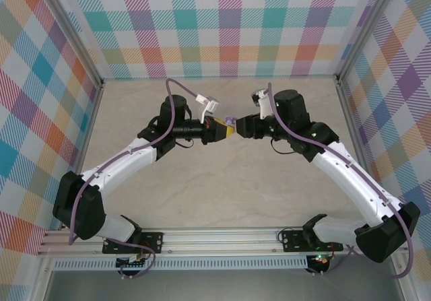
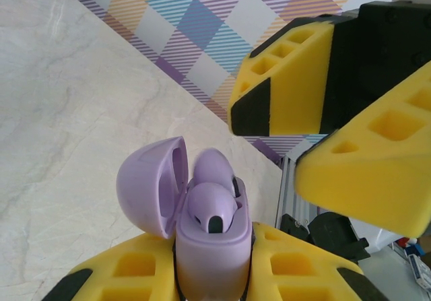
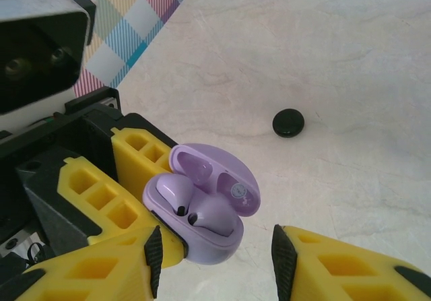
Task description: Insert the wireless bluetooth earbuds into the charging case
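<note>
We see the left fingers (image 2: 128,274) pinching the base of the lilac charging case (image 2: 212,247), which they hold up off the surface (image 2: 67,112) with its lid (image 2: 151,180) swung open. Two lilac earbuds (image 2: 212,203) sit side by side in its wells. The right fingers (image 3: 350,260) stand spread and clasp nothing; from the right wrist the case lies in the gap between them, nearer one pad. A small black puck (image 3: 288,122) rests on the surface, well apart
</note>
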